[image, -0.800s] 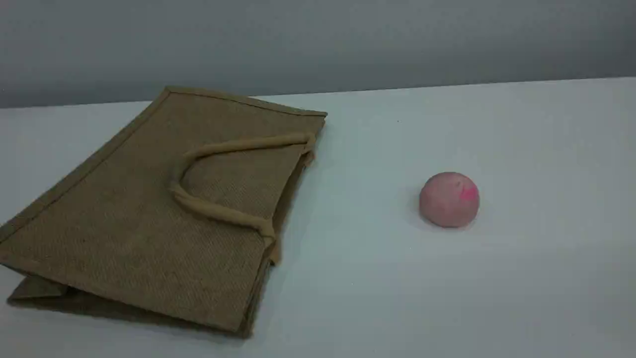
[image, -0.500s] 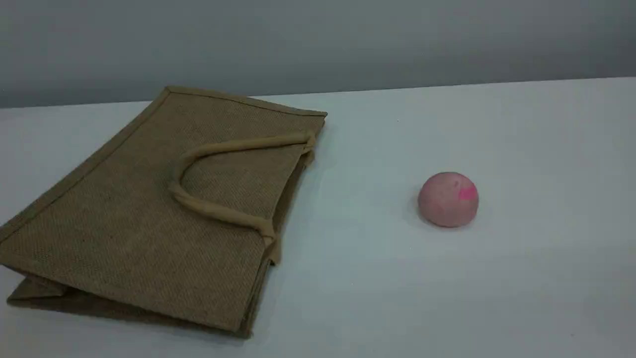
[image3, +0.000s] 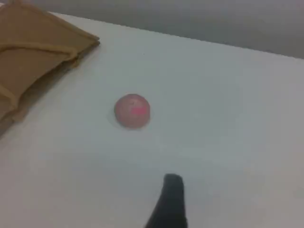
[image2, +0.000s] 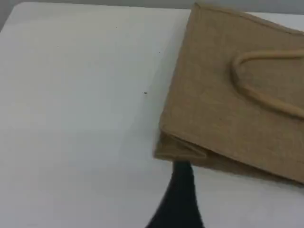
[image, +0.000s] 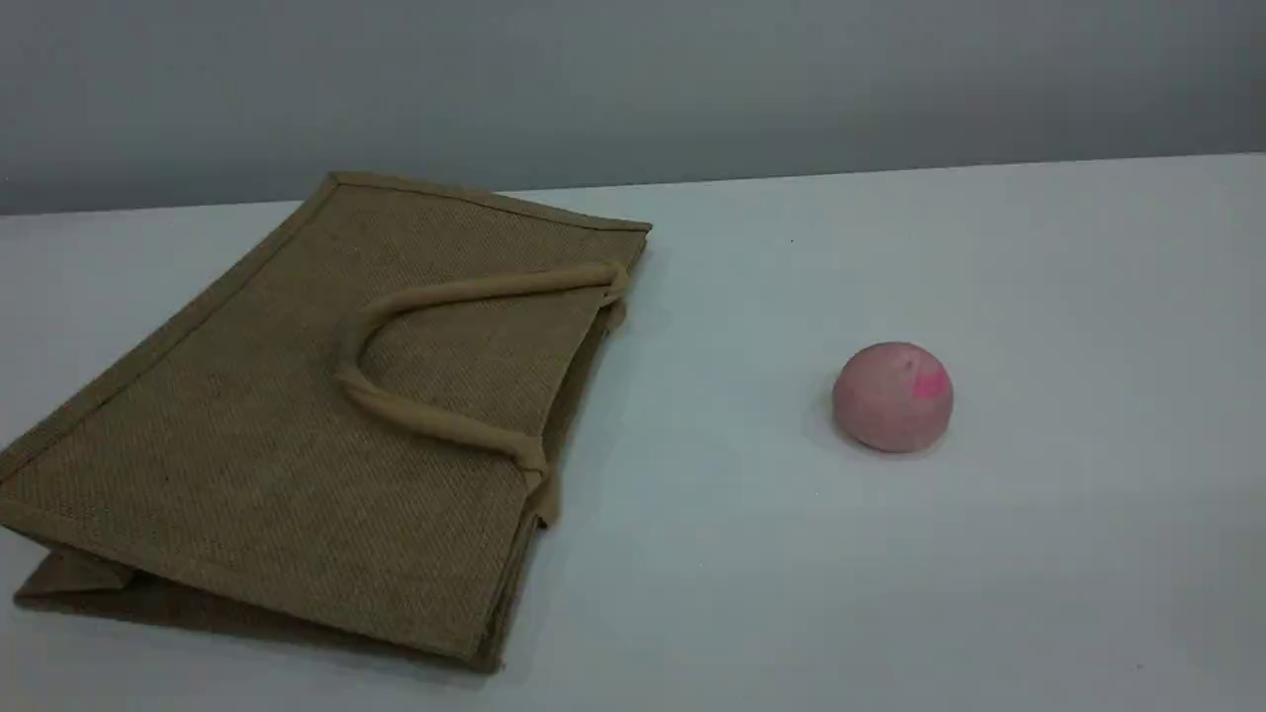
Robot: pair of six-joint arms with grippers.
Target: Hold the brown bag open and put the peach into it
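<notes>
The brown bag (image: 247,435) lies flat on the left of the white table (image: 742,554), its mouth edge facing right and one loop handle (image: 435,420) resting on top. The peach (image: 893,398) sits alone to the bag's right. No arm shows in the scene view. In the left wrist view a single dark fingertip (image2: 182,171) hovers just in front of the bag's (image2: 228,109) folded bottom corner. The right wrist view has one dark fingertip (image3: 172,187) short of the peach (image3: 132,110) and slightly to its right, with the bag (image3: 38,52) at upper left. Neither gripper holds anything.
A grey wall (image: 633,79) runs behind the table's far edge. Bare tabletop lies between the bag and the peach and around the peach on all sides.
</notes>
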